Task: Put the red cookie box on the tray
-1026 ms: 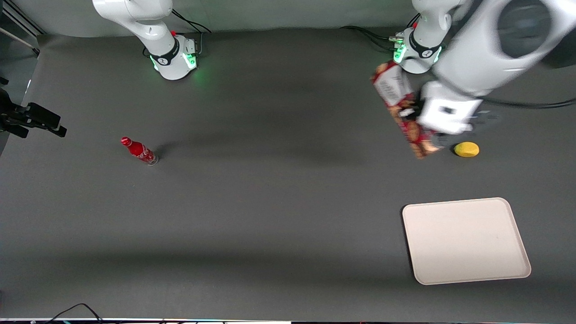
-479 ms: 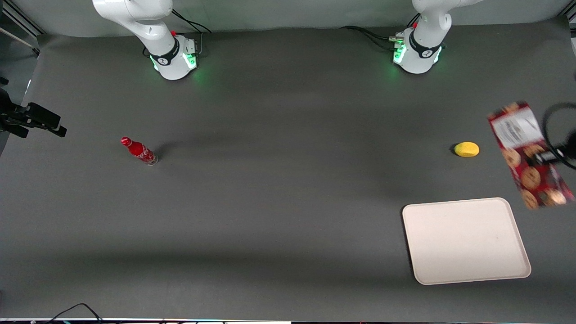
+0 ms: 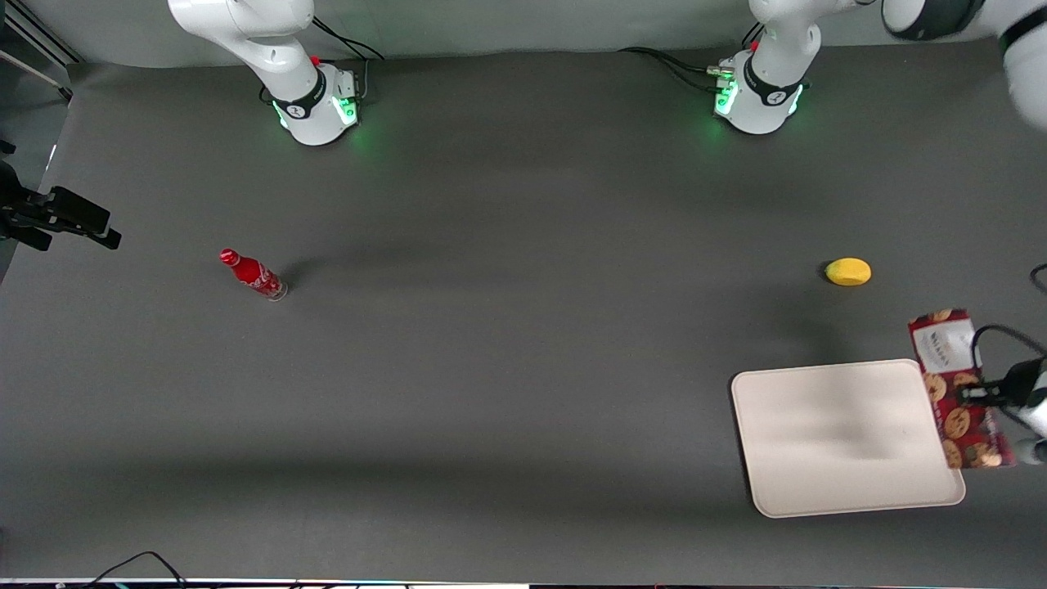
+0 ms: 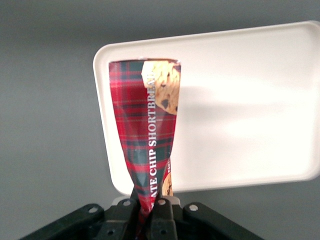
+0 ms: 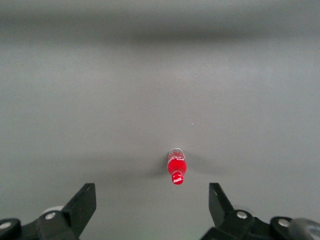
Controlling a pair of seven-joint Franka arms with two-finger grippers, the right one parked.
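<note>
One hand grips red cookie box mid-length

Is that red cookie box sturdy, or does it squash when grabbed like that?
The red cookie box looks pinched narrow where the gripper clamps it, so the carton probably gives. It hangs over the tray from one edge, so it's likely light.

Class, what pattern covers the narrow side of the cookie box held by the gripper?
Red and dark green tartan on the cookie box, clamped in the gripper; left wrist view.
</note>
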